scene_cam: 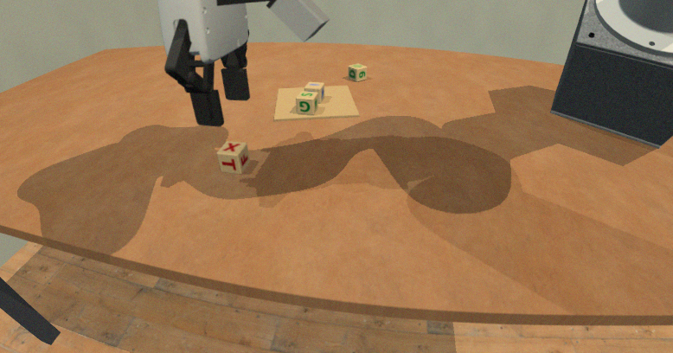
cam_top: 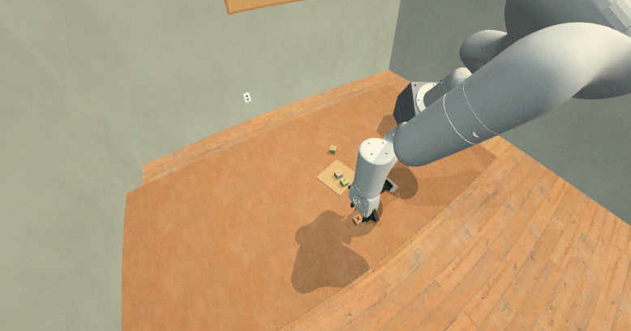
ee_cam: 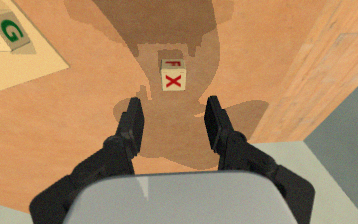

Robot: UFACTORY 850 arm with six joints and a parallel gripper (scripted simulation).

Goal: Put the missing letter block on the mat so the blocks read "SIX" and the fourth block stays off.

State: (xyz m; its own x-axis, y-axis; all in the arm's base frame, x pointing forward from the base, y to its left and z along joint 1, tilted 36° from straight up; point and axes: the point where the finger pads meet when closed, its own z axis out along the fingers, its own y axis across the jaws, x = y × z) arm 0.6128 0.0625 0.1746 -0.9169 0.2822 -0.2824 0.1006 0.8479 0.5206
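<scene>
A wooden block with a red X on top (scene_cam: 233, 157) lies on the table off the mat; it also shows in the wrist view (ee_cam: 173, 76) and in the top view (cam_top: 357, 218). My gripper (scene_cam: 218, 103) hovers above it, open and empty, with the fingers apart and the block just ahead of them. The tan mat (scene_cam: 319, 105) holds two blocks side by side: one with green letters, a G on its side (scene_cam: 306, 102), and one with blue letters (scene_cam: 314, 89). A fourth block with green letters (scene_cam: 357, 72) lies on the table beyond the mat.
The robot's dark base (scene_cam: 617, 63) stands at the right in the exterior view. The table's edge and the wooden floor (ee_cam: 325, 55) lie close to the X block on the right of the wrist view.
</scene>
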